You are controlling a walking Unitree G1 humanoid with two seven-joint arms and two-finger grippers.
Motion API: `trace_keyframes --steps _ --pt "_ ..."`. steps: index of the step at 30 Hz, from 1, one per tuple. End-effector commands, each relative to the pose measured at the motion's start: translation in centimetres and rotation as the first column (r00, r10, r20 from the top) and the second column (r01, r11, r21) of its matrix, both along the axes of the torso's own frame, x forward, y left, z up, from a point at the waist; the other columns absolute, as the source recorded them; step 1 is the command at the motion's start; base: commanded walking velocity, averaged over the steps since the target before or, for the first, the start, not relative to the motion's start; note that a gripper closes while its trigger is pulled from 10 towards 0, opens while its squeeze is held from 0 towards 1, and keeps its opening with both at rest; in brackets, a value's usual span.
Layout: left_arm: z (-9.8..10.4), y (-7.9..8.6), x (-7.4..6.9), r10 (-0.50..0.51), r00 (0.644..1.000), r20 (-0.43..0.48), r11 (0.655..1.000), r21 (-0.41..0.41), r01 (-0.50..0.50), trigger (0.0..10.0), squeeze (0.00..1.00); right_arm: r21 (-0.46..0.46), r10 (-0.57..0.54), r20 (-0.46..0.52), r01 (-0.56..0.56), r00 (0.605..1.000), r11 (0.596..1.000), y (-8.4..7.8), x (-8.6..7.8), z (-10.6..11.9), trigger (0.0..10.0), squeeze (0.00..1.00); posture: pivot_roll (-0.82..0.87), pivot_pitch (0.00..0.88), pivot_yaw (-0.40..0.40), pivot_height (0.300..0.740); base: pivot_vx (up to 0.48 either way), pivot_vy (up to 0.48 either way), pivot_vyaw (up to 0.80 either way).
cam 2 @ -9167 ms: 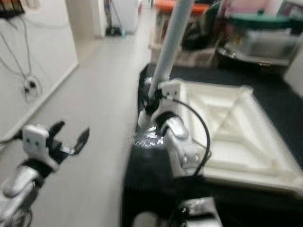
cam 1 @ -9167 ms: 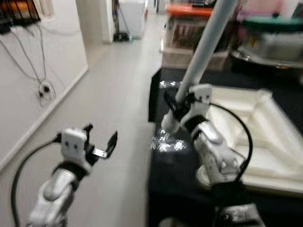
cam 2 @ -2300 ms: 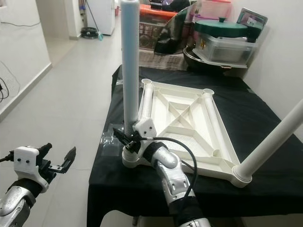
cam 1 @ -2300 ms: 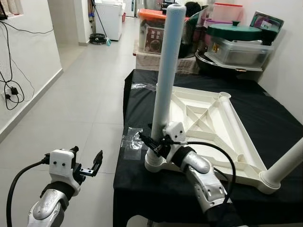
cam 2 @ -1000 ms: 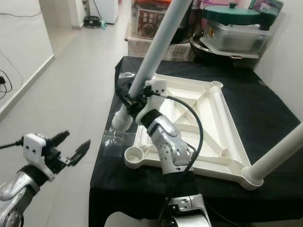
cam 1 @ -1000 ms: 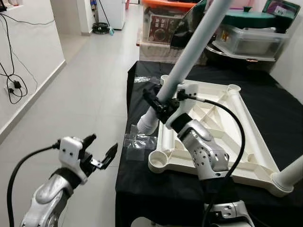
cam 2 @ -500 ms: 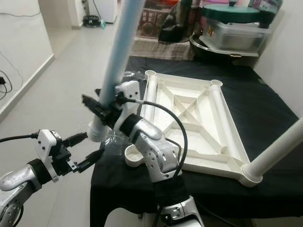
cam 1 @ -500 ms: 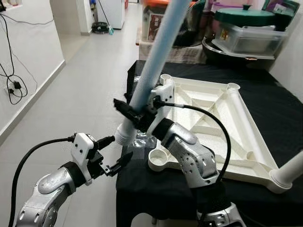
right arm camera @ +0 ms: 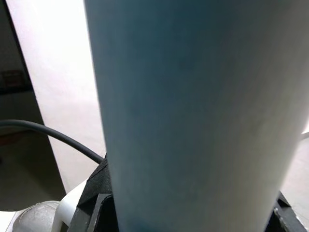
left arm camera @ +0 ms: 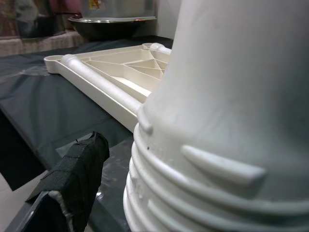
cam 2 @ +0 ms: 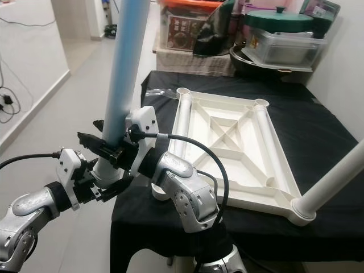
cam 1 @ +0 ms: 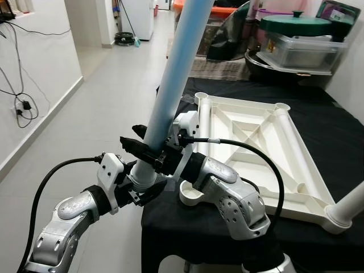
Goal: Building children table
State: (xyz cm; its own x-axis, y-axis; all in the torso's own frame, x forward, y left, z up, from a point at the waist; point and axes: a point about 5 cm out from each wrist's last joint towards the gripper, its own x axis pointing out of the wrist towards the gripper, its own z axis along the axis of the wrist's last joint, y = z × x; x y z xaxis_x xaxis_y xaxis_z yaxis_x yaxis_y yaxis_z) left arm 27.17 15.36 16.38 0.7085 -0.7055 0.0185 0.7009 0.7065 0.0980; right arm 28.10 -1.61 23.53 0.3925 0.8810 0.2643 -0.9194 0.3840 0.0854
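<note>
The left gripper [cam 1: 139, 190] sits at the ribbed bottom end of the pale blue table leg [cam 1: 170, 91], fingers spread around it — whether they touch it, I cannot tell. Just above, the right gripper [cam 1: 149, 154] pinches the tilted leg, off the black table's [cam 1: 335, 133] edge. Further right lies the upturned white tabletop [cam 1: 250, 142] — another leg [cam 1: 350, 207] stands in its near corner.

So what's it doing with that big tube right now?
Right gripper clamped on the table leg, held off the table's near left edge. Left gripper at the leg's ribbed end. Upturned tabletop on the black cloth; near left socket empty.
</note>
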Motion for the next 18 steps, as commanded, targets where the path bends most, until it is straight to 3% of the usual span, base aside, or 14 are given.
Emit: trace_keyframes --steps 1,2,3,4,5,15,16,17,18 --pt "0.61 -1.41 0.32 -0.054 0.998 0.026 0.999 -0.008 0.054 9.2 0.00 0.000 0.125 -0.003 -0.125 0.992 0.992 1.58 -1.46 -0.13 10.0 0.00 0.03 0.000 -0.072 0.740 0.000 0.000 0.00" --pt "0.66 -1.73 0.37 -0.069 0.997 0.031 0.998 -0.006 0.069 9.2 0.00 -0.002 0.130 -0.007 -0.130 0.992 0.992 1.62 -1.54 -0.20 10.0 0.00 0.03 0.000 -0.072 0.740 0.000 0.000 0.00" --pt "0.66 -1.74 0.39 -0.069 0.997 0.031 0.998 -0.006 0.070 3.7 0.00 -0.003 0.131 -0.008 -0.131 0.991 0.991 1.61 -1.57 -0.20 10.0 0.00 0.03 0.000 -0.072 0.740 0.000 0.000 0.00" --pt "0.66 -1.74 0.39 -0.069 0.997 0.031 0.998 -0.006 0.070 3.7 0.00 -0.003 0.131 -0.008 -0.131 0.991 0.991 1.61 -1.57 -0.20 10.0 0.00 0.03 0.000 -0.072 0.740 0.000 0.000 0.00" --pt "0.63 -1.88 0.27 -0.079 0.996 0.037 0.997 -0.010 0.080 0.0 0.00 -0.008 0.127 -0.009 -0.127 0.992 0.992 1.63 -1.53 -0.28 10.0 0.00 0.03 0.000 -0.071 0.740 0.000 0.000 0.00" --pt "0.60 -1.95 -0.09 -0.079 0.996 0.047 0.997 -0.004 0.079 0.0 0.00 -0.024 0.107 -0.020 -0.107 0.994 0.994 1.43 -1.13 -0.69 10.0 0.00 0.04 0.000 -0.079 0.740 0.000 0.000 0.00" --pt "0.55 -1.92 -0.06 -0.074 0.996 0.046 0.997 0.012 0.073 3.4 0.00 -0.027 0.108 -0.020 -0.108 0.994 0.994 1.48 -1.13 -0.76 10.0 0.00 0.04 0.000 -0.080 0.740 0.000 0.000 0.00" --pt "0.43 -1.91 0.03 -0.067 0.997 0.044 0.997 0.035 0.065 10.0 0.00 -0.030 0.109 -0.020 -0.109 0.994 0.994 1.53 -1.13 -0.82 10.0 0.00 0.04 0.000 -0.080 0.740 0.000 0.000 0.00" --pt "0.43 -1.91 0.03 -0.067 0.997 0.044 0.997 0.035 0.065 10.0 0.00 -0.030 0.109 -0.020 -0.109 0.994 0.994 1.53 -1.13 -0.82 10.0 0.00 0.04 0.000 -0.080 0.740 0.000 0.000 0.00"
